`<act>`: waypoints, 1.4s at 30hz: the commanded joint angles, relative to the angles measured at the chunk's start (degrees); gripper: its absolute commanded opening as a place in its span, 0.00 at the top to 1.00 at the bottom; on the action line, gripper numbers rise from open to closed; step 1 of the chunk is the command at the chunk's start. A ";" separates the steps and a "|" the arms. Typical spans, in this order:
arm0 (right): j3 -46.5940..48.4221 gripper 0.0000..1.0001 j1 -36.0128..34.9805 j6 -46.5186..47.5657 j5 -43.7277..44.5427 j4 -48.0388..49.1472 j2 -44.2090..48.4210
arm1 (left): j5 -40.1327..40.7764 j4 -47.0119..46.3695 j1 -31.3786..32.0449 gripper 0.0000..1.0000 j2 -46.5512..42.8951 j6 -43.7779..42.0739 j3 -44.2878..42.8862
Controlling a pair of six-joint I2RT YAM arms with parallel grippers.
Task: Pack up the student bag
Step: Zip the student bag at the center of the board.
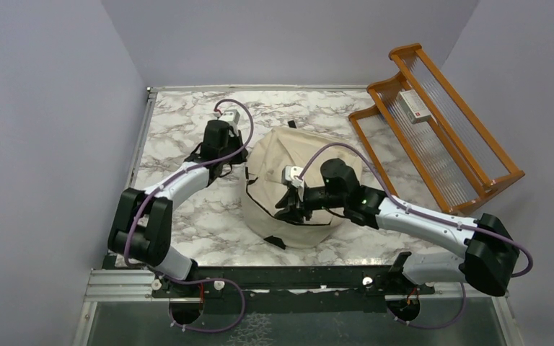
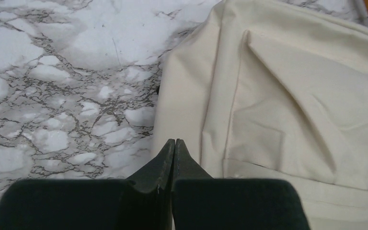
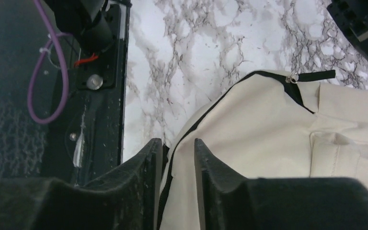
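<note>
Right wrist: the right tool (image 3: 177,143) stands narrowly parted over the student bag (image 3: 268,136). The left tool (image 2: 174,142) sits closed beside it.

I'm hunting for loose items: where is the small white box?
Top view, far right: the small white box lies on the wooden rack, right of the student bag.
</note>
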State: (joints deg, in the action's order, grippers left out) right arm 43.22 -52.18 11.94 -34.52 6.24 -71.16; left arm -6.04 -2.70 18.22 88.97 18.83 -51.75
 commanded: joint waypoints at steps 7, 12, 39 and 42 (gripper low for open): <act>11.88 0.51 -0.52 -19.17 8.77 -2.03 -4.52 | -4.49 -1.59 -0.02 1.00 -14.32 0.49 4.08; 18.24 0.50 -0.52 -20.64 14.57 -9.78 -9.63 | -0.18 2.52 -0.06 0.93 -15.58 4.19 5.30; 14.13 0.49 -0.50 -22.53 19.20 -10.91 -8.50 | -6.67 10.88 0.06 0.55 -8.10 5.48 1.65; 13.99 0.49 -0.53 -22.50 18.72 -10.80 -8.72 | -6.93 10.83 0.06 0.57 -8.10 5.26 1.56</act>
State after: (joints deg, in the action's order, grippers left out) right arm 58.00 -52.45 -10.37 -16.25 -4.45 -80.86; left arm -11.00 9.28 18.24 80.68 24.99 -48.34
